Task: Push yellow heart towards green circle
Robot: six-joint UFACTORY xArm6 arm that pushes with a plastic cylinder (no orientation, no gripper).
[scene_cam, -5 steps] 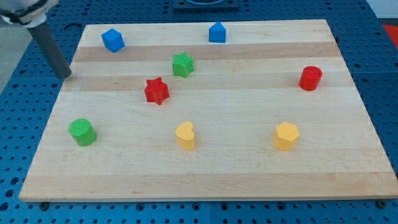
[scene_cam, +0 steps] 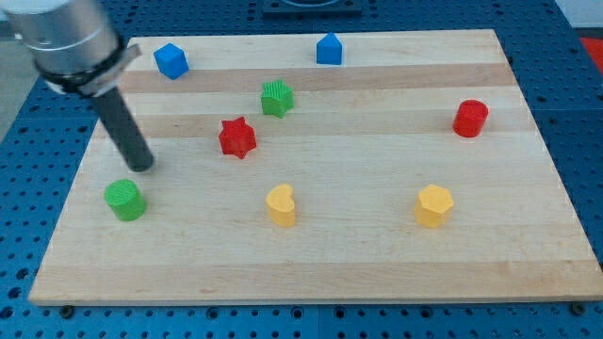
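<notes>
Across the wooden desk [scene_cam: 377, 254], which takes up nearly the whole view, eight little blocks sit well apart from each other, so nothing is crowding anything.

Next biggest thing is the tool [scene_cam: 122, 127], and honestly it's just a plain dark rod. It has no jaws, so it isn't clenched on anything or carrying anything. It leans in from the view's top left, and my tip [scene_cam: 143, 168] is down on the board just above the green circle [scene_cam: 124, 200], a bit to its right, close to it but not touching as far as I can tell.

That's the wrong end for this job imo. The yellow heart [scene_cam: 281, 204] is well off to the view's right of the green circle, roughly level with it, with bare wood between them. To shove it leftward, my tip would have to get around to the heart's right side first.

The heart itself is a small chunky yellow piece, notch up top, standing flat and untouched. Don't mix it up with the yellow hexagon [scene_cam: 434, 205] further right. The red star [scene_cam: 237, 137] sits above the lane and looks clear of it.
</notes>
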